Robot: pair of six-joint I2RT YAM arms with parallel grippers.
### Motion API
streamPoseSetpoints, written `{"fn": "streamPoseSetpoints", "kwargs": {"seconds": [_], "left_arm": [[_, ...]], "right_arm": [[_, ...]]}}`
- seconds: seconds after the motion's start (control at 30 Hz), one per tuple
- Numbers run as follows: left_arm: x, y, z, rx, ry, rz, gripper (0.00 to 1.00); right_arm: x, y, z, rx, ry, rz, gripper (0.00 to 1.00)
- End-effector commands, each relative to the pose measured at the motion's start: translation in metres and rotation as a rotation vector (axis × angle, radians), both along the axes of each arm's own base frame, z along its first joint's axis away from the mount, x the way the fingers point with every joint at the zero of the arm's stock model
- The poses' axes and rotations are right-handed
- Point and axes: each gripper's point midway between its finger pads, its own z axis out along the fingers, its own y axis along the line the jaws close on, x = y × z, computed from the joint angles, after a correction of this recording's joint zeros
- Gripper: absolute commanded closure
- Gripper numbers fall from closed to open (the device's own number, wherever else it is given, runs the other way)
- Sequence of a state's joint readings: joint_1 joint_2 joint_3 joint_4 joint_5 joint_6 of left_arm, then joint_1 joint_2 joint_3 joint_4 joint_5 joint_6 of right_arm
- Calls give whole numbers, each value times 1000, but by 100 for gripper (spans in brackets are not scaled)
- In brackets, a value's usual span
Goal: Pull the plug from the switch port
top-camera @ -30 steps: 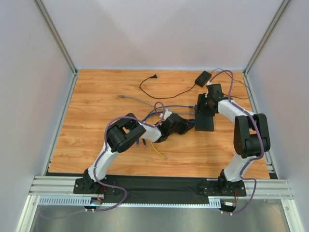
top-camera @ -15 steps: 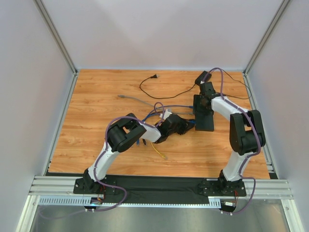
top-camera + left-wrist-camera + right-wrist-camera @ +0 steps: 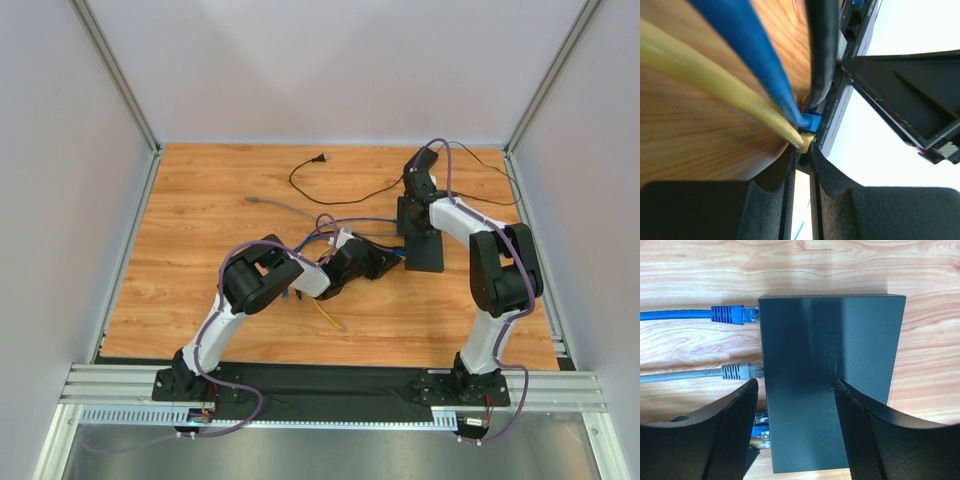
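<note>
The switch (image 3: 426, 255) is a flat black box right of the table's middle; it also shows in the right wrist view (image 3: 830, 340). Blue (image 3: 727, 314) and grey (image 3: 737, 371) plugs sit in its left edge, with blue and yellow plugs further down. My left gripper (image 3: 392, 262) lies at that edge. In the left wrist view my left gripper (image 3: 802, 150) is pinched on the yellow plug (image 3: 805, 142) at the switch (image 3: 831, 112), beside a blue plug (image 3: 811, 121). My right gripper (image 3: 414, 222) hovers open over the switch, and its fingers (image 3: 737, 430) straddle the port edge.
A black power adapter (image 3: 421, 160) with a thin cord and wall plug (image 3: 318, 158) lies at the back right. A grey cable (image 3: 270, 203) and a yellow cable (image 3: 328, 312) trail left across the wood. Grey walls enclose the table.
My right wrist has turned a little, over the switch's middle. My left gripper has stayed at the switch's port edge.
</note>
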State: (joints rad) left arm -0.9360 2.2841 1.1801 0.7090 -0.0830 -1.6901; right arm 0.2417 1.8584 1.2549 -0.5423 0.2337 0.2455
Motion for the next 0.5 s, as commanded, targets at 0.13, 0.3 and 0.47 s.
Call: {"fn": "streamPoseSetpoints", "kwargs": {"seconds": [0.13,0.3,0.47], "left_arm": [[-2,29,-46,120,61,39,81],[-3,33,-38,116,43,31,81],[-12,39,-25,198,-17,-34,81]], "right_arm": [[-45,-41,-31,-169,196,-121,35],[-42,-37,-30,-147,185,-117,35],[-31,-19,-20,-40,110,-72,35]]}}
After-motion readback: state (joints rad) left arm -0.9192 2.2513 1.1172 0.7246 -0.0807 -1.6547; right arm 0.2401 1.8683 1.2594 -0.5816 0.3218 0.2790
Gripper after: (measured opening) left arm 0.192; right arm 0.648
